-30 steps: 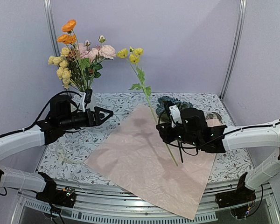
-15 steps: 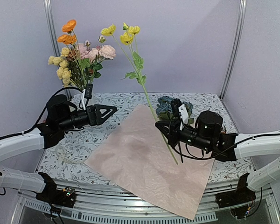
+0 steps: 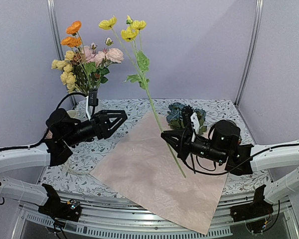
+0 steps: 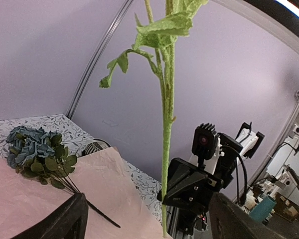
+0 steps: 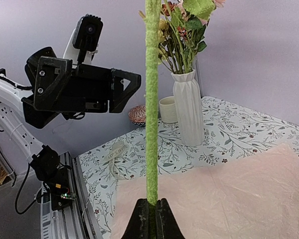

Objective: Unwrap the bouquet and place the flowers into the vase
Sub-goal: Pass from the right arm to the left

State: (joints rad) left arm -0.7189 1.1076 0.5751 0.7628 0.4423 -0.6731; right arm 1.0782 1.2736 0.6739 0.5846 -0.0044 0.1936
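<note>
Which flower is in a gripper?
The yellow-flowered stem, pinched by the right gripper; the blue cluster lies flat, the other flowers stand in the vase.

Both arms are pretty much twins: smooth white tube links on the left arm (image 3: 20,158) and right arm (image 3: 279,155), chunky black joints (image 3: 224,135), and an angular black left claw (image 3: 118,122) and right claw (image 3: 165,135). Loose black cables (image 3: 64,101) loop off the wrists. The black bases (image 3: 60,205) have tiny lights.

You've got soft, even light, faint shadows on the pink paper (image 3: 154,174), and fisheye bending in the left wrist view.
</note>
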